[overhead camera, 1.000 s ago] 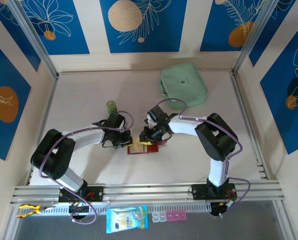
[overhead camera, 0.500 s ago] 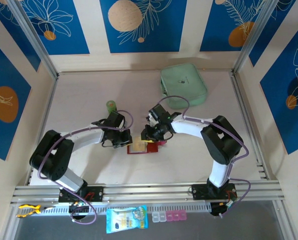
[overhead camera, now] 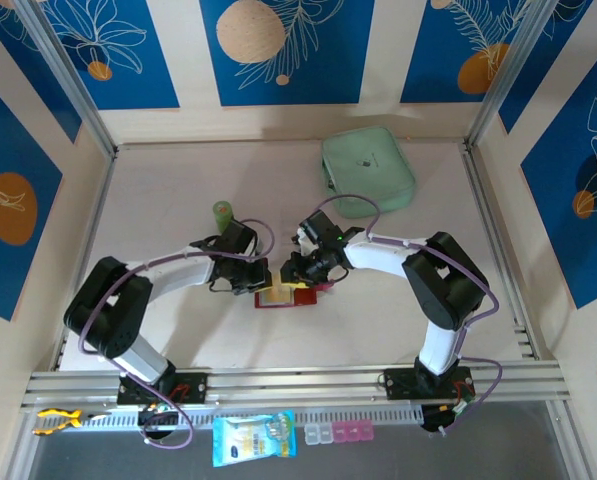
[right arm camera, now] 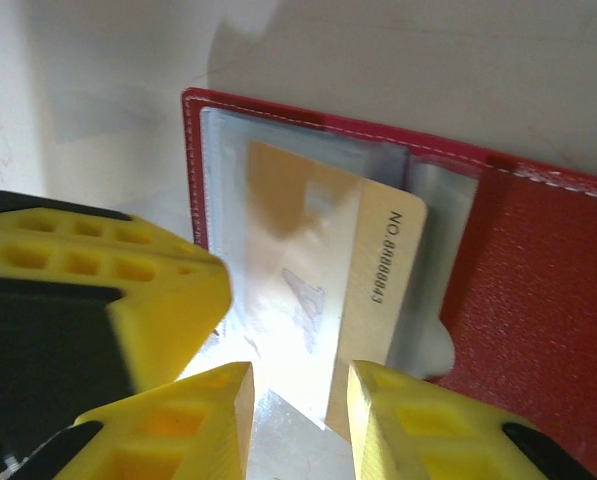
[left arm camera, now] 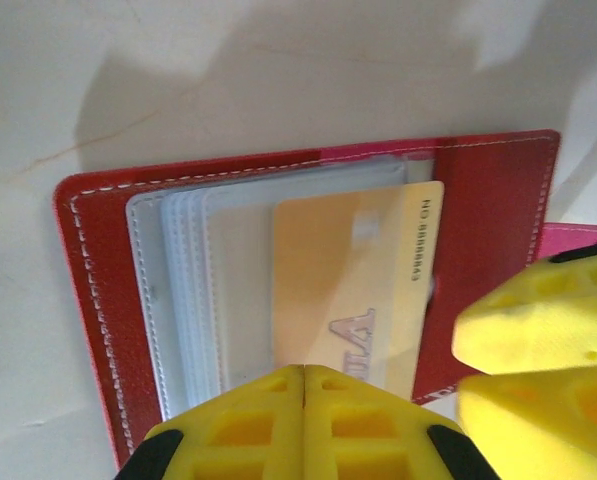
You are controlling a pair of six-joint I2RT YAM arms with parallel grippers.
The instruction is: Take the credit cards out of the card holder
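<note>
**Top view.** The card holder (overhead camera: 283,298) lay open and flat on the desk (overhead camera: 178,180), near the middle, well apart from the mint-green pouch (overhead camera: 368,172); the left claw (overhead camera: 262,285) stood over its left part and the right claw (overhead camera: 292,278) over its middle, the two close together.

**Left wrist view.** The card holder (left arm camera: 108,300) ran with its long axis across the picture; the left claw (left arm camera: 303,420) had its yellow pads pressed together with no gap, over the holder's near edge and directly below the credit card (left arm camera: 353,290); fingers (left arm camera: 538,340) of the right claw sat just beside it on the right.

**Right wrist view.** The right claw (right arm camera: 300,420) stood with its fingers apart, the near end of the credit card (right arm camera: 308,270) lying in the gap between them; whether either pad touched the card could not be told; the left claw (right arm camera: 98,290) sat just beside, over the clear sleeves (right arm camera: 223,150) at the holder's (right arm camera: 548,300) left edge.

**Orientation.** The tan-orange card lay with its long axis crosswise to the holder's long axis, running from the holder's far edge toward the claws; its numbered long edge faced the bare red half, and that strip looked free of the sleeve while the rest lay under clear plastic.

**Change.** Against the picture a second before, the left claw had shifted slightly toward the holder and the right claw had eased slightly up and to the right, the right elbow swinging outward; the holder had kept its place.
</note>
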